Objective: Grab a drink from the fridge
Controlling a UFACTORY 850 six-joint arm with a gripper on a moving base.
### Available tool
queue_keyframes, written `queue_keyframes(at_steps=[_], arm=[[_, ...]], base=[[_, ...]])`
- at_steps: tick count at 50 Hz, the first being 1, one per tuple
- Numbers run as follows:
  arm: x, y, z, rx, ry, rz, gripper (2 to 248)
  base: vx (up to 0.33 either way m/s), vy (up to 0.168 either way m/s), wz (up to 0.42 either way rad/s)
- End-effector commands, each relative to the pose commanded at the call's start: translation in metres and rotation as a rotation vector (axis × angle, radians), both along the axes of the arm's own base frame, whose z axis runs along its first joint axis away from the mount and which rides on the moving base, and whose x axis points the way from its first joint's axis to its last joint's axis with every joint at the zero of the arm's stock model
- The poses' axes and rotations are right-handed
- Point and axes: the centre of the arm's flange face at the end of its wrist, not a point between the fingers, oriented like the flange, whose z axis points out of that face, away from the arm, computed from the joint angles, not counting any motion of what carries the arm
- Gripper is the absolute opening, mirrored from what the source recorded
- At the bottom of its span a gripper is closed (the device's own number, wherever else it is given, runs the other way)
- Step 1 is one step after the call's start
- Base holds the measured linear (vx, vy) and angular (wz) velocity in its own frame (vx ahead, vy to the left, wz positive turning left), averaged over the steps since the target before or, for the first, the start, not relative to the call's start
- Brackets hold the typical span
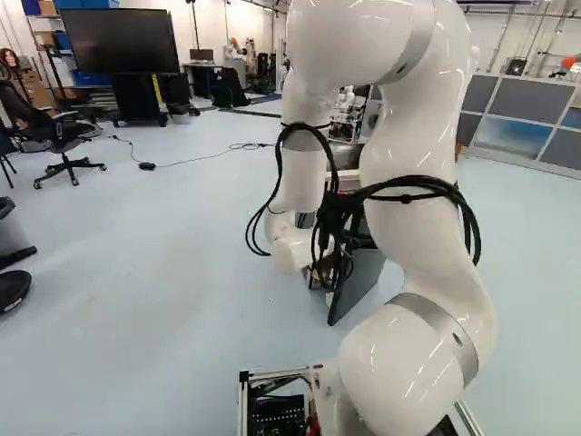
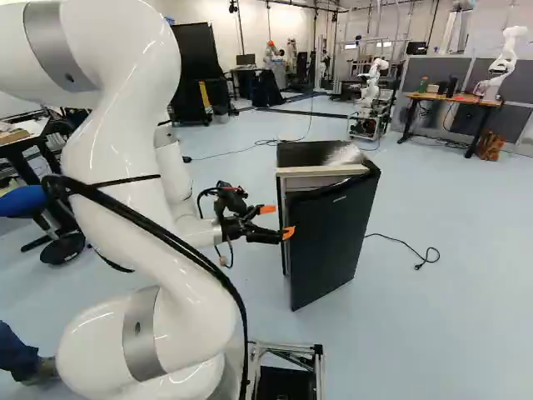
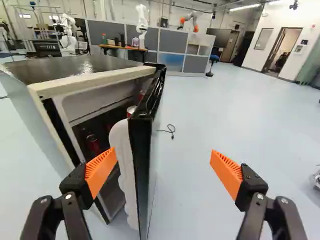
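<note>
While my fingers were wide apart, gripping nothing, the ajar door stood ahead between them; red cans sat in the fridge, beyond one finger. Opening wider called for gentle outward pressure behind the door's edge.

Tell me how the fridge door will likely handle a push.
The door looks stiff, a flat, thick slab, so it should swing as one piece from the edge beside the fridge. Its shiny top edge could be slippery under the end effector. Standing ajar, it may swing easily.
</note>
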Motion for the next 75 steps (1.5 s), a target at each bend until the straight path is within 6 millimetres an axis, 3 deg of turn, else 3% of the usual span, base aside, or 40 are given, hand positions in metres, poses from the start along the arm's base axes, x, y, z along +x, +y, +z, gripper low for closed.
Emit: queue_keyframes(at_steps=[17,49,75], arm=[[0.016,0.014,-0.001,0.010,-0.022,0.017,247],[0.035,-0.022,0.000,0.007,-0.053,-0.164,247],[0.032,-0.023,0.001,-0.003,-0.057,-0.194,247]], base=[[0.000,0.000,0.000],[0.000,0.000,0.000],[0.000,0.000,0.000]])
